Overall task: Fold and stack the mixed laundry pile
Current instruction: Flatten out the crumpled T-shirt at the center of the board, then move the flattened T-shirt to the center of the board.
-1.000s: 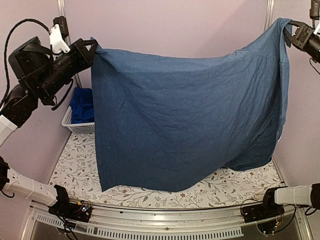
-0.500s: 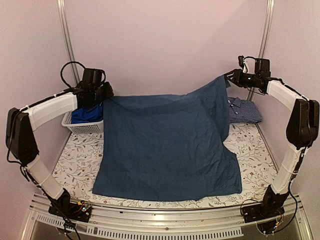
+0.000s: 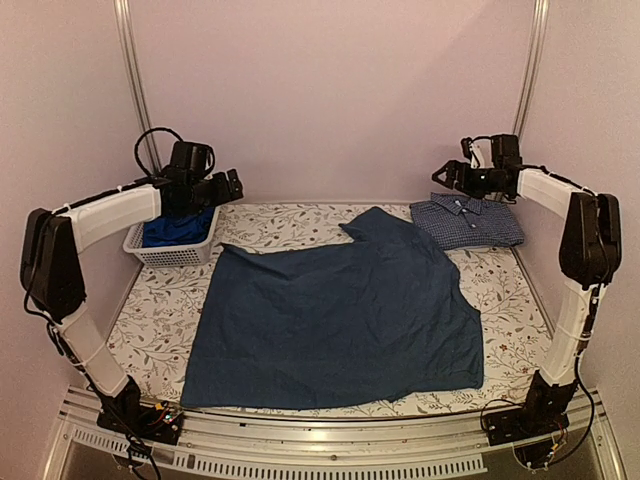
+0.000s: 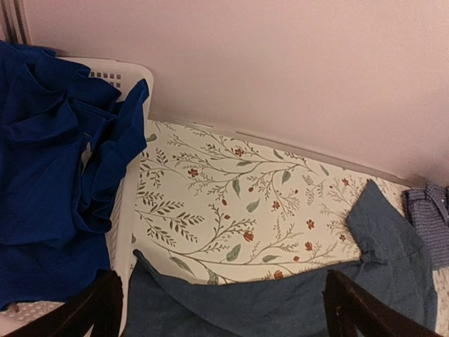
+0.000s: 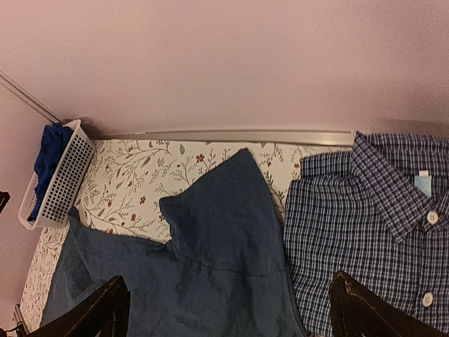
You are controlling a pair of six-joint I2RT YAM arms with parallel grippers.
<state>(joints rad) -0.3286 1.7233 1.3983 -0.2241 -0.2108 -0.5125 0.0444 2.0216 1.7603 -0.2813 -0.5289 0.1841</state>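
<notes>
**Navy tee down flat, both arms hanging clear: time to set up the fold**

The dark navy T-shirt lies spread across the middle of the bench, its near edge close to the front rail. It is mostly smooth. The left gripper hovers at the back left beside the white basket, jaws wide with nothing between them. In its wrist view, the two dark fingers stand far apart over the cloth's back edge. Over on the other side, the right gripper hangs above the folded checked shirt, jaws equally wide and empty. The royal-blue garment waits in the basket.

The trouble spot is at the back right. A flap, probably a sleeve, juts toward the wall and sits just beside the checked shirt. The back left corner also looks a little rippled.

My read is that a clean fold starts with that flap. Pinch only its outer edge and draw it flat, keeping clear of the checked shirt so the finished piece isn't dragged. After that, each arm should take one layer at matching corners and move at the same pace, so the tee stays square rather than skewing. A low, shallow pinch should help avoid snagging the patterned bench cover.
</notes>
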